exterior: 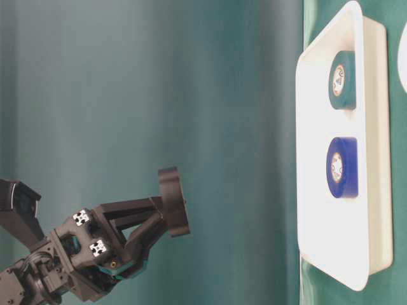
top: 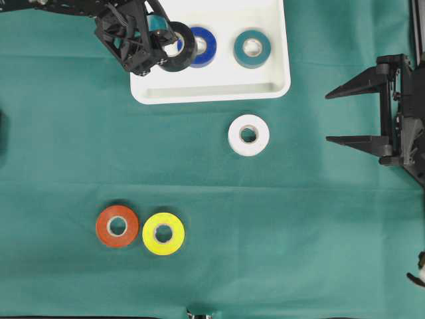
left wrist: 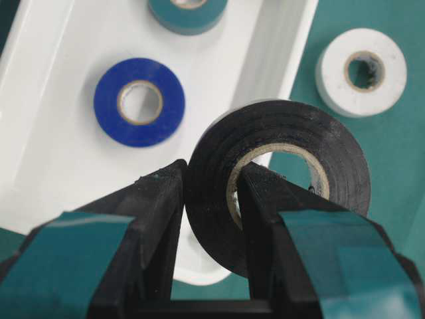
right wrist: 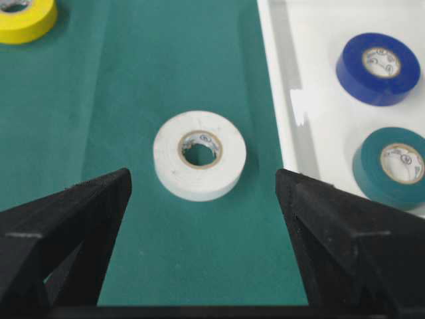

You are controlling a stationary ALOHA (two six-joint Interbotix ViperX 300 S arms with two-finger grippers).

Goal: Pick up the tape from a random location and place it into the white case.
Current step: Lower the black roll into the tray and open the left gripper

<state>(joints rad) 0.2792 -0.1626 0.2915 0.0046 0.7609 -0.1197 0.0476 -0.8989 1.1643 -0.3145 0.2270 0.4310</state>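
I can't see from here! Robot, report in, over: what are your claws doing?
Left claw shut on black tape roll, above white case. Right claw open, empty, facing white tape roll. Blue roll and teal roll already in case. Over.

Six tape rolls (top: 249,135) (one case (top: 277,83))

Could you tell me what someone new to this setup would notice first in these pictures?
Probably the left tool, shut on a black tape roll with one finger through its core, held above the near-left part of the white case. Inside the case lie a blue roll and a teal roll. On the green cloth a white roll sits before the open right tool, with an orange roll and a yellow roll side by side farther off.
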